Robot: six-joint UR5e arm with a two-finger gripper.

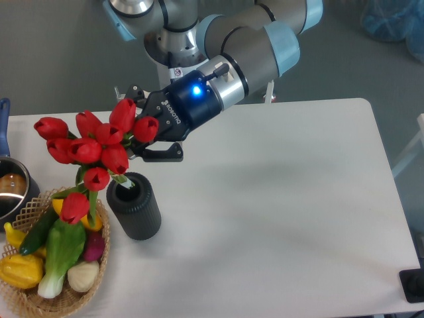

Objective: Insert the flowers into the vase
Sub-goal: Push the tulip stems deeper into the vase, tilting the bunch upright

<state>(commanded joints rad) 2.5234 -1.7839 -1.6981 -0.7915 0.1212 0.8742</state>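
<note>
End effector (147, 136) upper left of frame, pinching flowers (93, 142) among the buds. Stems just above vase (134, 205) mouth, left of centre on tabletop (278, 212), just right of wicker basket (40, 298).

Single fixed view, high, angled steeply down at the white counter (278, 199). Arm enters from the far top edge. Mid-range: the gripper (154, 129) sits upper left of centre, most of the counter spreading right and below it.
</note>
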